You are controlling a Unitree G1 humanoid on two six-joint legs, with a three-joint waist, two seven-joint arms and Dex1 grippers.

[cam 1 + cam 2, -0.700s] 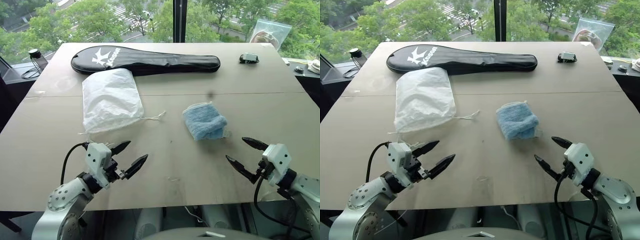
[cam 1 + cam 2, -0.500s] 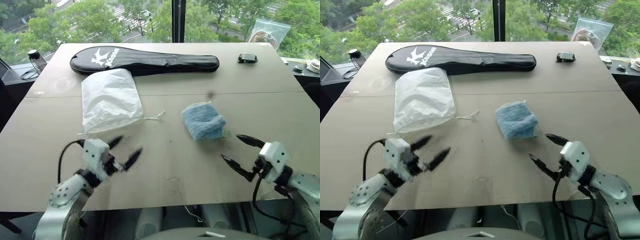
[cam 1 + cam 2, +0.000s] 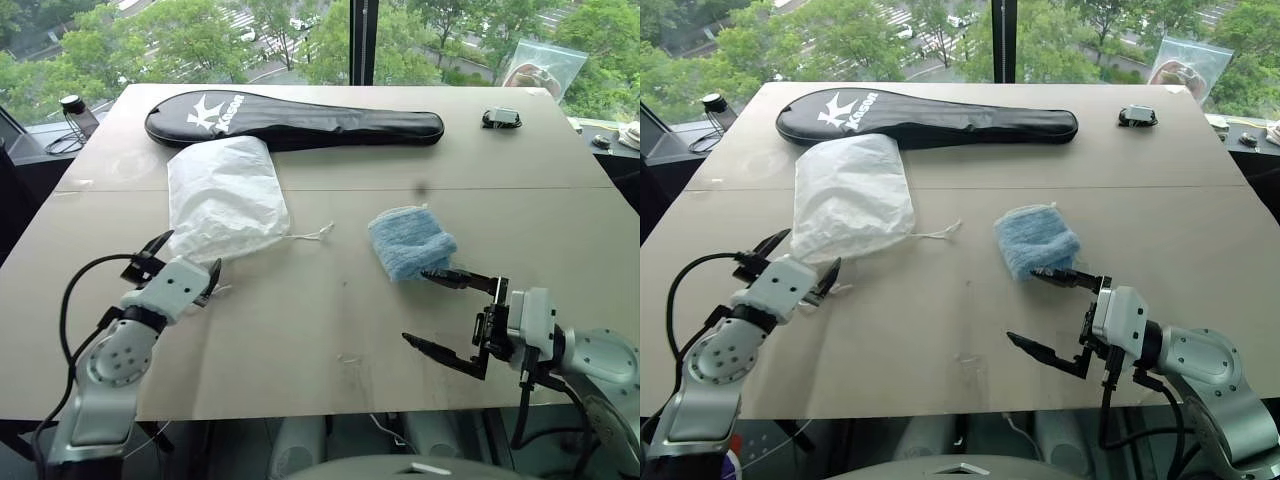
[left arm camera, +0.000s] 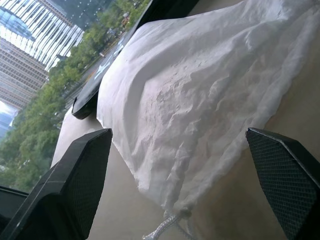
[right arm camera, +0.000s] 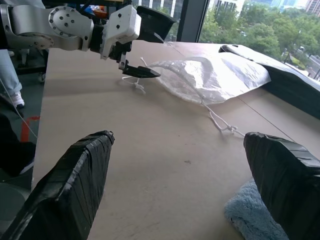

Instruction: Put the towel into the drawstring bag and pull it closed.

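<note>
The light-blue towel (image 3: 410,243) lies bunched right of the table's middle. To its left the white drawstring bag (image 3: 225,198) lies flat, mouth towards me, one cord (image 3: 310,235) trailing towards the towel. My left gripper (image 3: 193,250) stands open just short of the bag's mouth, and the bag (image 4: 200,100) lies between its fingers (image 4: 70,190) in the left wrist view. My right gripper (image 3: 414,305) is open and points left. Its upper fingertip sits at the towel's near edge and holds nothing. The right wrist view shows a towel (image 5: 255,210) corner by one finger (image 5: 280,170).
A long black racket cover (image 3: 300,120) lies across the back of the table (image 3: 330,330). A small black object (image 3: 500,118) and a clear plastic zip bag (image 3: 540,65) sit at the back right, a bottle (image 3: 72,112) off the back left. A person's leg (image 5: 7,75) shows beside the table.
My left gripper has moved forward up to the bag's mouth. My right gripper has swung to point left and come in close to the towel's near edge. Both stay open.
</note>
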